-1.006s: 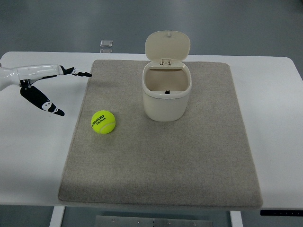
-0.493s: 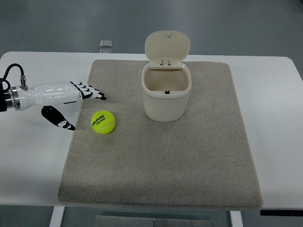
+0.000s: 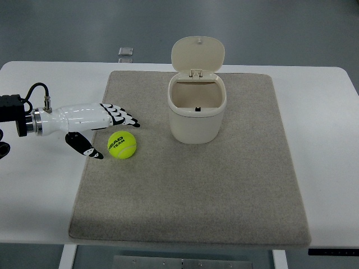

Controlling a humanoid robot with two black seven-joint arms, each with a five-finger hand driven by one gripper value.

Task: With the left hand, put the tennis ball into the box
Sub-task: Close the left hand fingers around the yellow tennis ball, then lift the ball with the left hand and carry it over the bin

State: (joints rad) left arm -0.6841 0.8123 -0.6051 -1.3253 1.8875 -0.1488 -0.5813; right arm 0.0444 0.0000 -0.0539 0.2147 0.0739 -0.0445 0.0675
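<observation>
Yellow ball [image 3: 122, 144] sits on the mat [image 3: 190, 190], left of the open box [image 3: 197, 109]. Left hand [image 3: 95, 126] brackets it, fingers [image 3: 124, 117] spread, thumb below, empty, ready to close.

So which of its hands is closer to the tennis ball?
The left hand, open just left of the tennis ball, fingers above it, thumb beside it. The right hand is out of view.
</observation>
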